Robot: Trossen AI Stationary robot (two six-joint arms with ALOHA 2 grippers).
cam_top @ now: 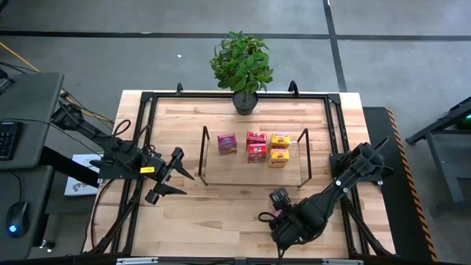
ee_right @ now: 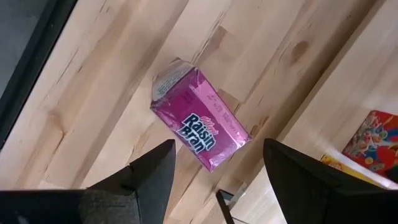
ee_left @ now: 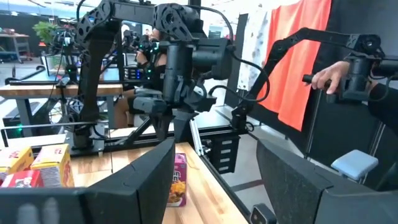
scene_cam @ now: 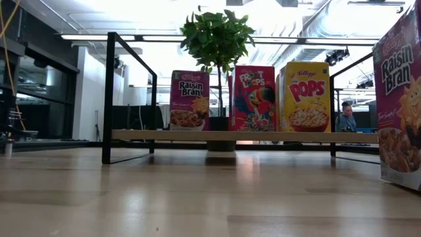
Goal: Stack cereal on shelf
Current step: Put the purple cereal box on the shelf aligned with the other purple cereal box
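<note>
A pink Raisin Bran cereal box [ee_right: 199,127] stands upright on the tabletop near the near edge and fills the right side of the low view [scene_cam: 398,99]. My right gripper [ee_right: 217,149] hangs open above it, pointing down, one finger to each side and clear of it; from above the gripper [cam_top: 274,210] covers the box. On the shelf board [cam_top: 221,165] stand a pink box [cam_top: 227,143], two red boxes [cam_top: 256,145] and two yellow boxes [cam_top: 279,149]. My left gripper [cam_top: 180,182] waits open just left of the shelf.
A potted plant [cam_top: 243,66] stands at the far edge behind the shelf. Black frame uprights [cam_top: 204,154] [cam_top: 303,158] close the shelf's two ends. The Raisin Bran box on the tabletop stands between the shelf and the near edge. A person's hand [ee_left: 329,74] shows in the room beyond.
</note>
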